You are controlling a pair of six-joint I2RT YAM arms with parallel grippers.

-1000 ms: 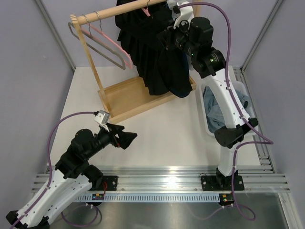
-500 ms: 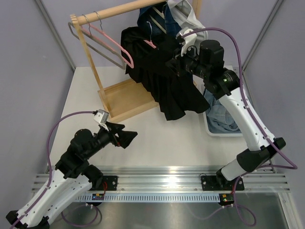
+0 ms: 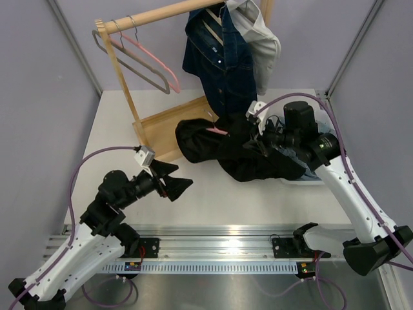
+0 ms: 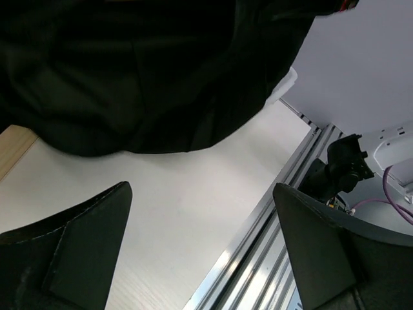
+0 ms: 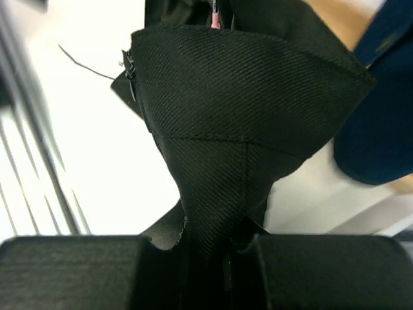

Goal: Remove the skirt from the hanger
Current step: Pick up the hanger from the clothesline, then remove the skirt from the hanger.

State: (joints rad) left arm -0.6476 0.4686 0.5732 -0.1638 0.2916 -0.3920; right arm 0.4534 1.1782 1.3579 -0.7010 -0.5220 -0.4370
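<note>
Lilac walls [image 3: 39, 97] w/ white table [image 3: 226, 200], wood rack [image 3: 158, 129] at back.

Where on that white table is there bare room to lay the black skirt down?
Widest bare patch: the table between the black skirt and the metal rail, right of the open left gripper. A narrower strip runs left of the wooden rack. Crowded: back right, where skirt, rack and white bin meet.

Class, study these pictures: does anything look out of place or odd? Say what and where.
The black skirt is off the rail, held up in front of the rack and pinched in the right gripper. Oddly, a pink hanger pokes out of it, apparently not freed.
</note>
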